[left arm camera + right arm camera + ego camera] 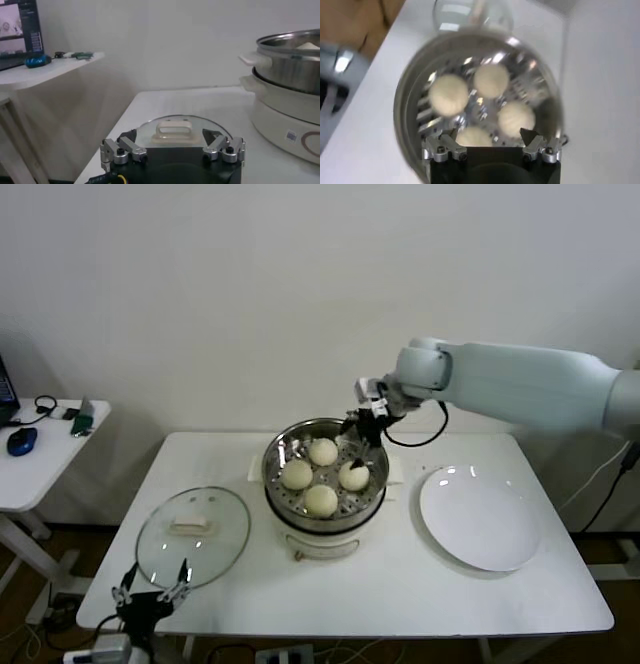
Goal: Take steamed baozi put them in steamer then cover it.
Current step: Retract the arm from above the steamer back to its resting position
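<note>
1. Head view: four baozi [322,476] lie in the steamer [276,484] at mid-table, bunched together on its perforated floor.
2. The right gripper [366,446] hangs over the steamer's far right rim, jaws spread wide and holding nothing; the nearest bun sits just below it, apart from the fingers.
3. Right wrist view: the spread fingertips [441,148] frame the buns [490,80] beneath, none between them.
4. The cover [192,534] rests flat on the table left of the steamer, handle up.
5. The left gripper [150,593] waits at the table's near edge just before the cover, jaws wide, empty.
6. A white plate [481,518] lies right of the steamer.
</note>
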Controlling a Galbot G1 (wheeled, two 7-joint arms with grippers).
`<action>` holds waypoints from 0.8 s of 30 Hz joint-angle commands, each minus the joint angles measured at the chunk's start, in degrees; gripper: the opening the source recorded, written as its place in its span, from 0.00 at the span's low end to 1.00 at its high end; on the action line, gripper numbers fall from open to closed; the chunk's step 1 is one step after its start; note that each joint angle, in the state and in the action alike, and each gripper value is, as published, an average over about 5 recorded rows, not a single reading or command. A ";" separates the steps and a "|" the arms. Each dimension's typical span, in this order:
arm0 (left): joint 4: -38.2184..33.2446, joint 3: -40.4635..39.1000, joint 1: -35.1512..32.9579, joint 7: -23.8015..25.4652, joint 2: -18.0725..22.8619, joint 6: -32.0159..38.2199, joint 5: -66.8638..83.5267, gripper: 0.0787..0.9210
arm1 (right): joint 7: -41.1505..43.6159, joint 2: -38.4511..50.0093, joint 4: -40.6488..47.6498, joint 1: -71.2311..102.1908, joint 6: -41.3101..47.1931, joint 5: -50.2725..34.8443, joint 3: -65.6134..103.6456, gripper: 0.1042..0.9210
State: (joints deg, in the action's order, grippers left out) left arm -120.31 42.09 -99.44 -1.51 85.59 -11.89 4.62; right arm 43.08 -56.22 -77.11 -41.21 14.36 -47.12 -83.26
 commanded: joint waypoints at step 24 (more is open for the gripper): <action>4.28 -1.68 7.00 2.08 -5.45 7.07 -13.60 0.88 | -37.14 15.53 -20.46 120.40 -17.17 8.43 125.42 0.88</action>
State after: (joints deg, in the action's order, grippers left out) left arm -117.01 40.36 -94.06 0.11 80.93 -7.97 -1.94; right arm 6.26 -33.23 -92.17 31.39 9.17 -44.40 -1.48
